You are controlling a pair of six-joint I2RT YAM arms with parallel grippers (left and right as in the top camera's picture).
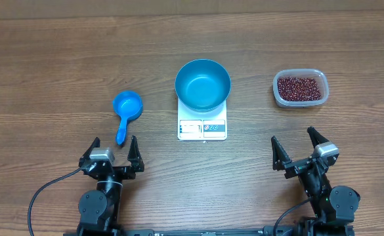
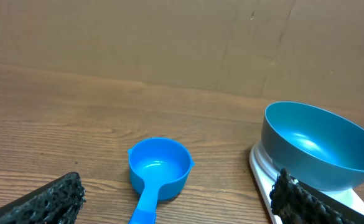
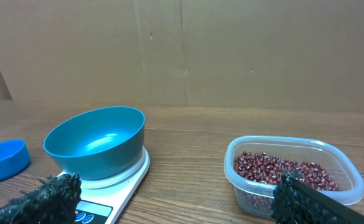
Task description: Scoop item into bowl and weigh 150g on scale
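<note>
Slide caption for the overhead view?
Empty blue bowl on white scale, blue scoop left, tub of red-brown beans right; left gripper and right gripper open, empty.

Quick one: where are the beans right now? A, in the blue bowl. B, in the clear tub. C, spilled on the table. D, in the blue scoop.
B: the beans lie in the clear tub, while the bowl and scoop are empty.

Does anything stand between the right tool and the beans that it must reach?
Nothing visible does. The open right tool faces the beans in the clear tub across bare table, and the tub has no lid.
</note>
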